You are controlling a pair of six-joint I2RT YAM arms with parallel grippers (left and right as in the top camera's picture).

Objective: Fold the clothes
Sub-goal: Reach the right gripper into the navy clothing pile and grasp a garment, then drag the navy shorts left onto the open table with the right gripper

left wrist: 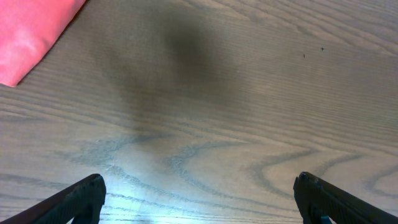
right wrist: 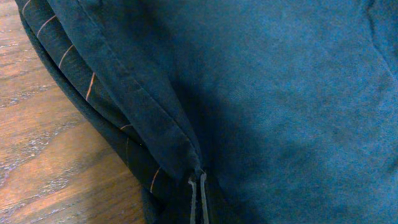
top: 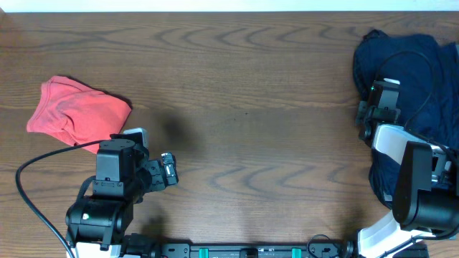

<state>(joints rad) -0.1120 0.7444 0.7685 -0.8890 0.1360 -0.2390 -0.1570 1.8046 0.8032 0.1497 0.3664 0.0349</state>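
Observation:
A folded pink garment lies at the left of the table; its corner shows in the left wrist view. A pile of dark navy clothes lies at the right edge. My left gripper is open and empty above bare wood, to the right of the pink garment. My right gripper is over the navy pile's left edge. In the right wrist view its fingers are shut on a hem fold of the navy garment. A darker piece with thin orange stripes lies beneath.
The brown wooden table spans the view, with its far edge at the top. A black cable loops by the left arm's base. The right arm's body covers part of the navy pile.

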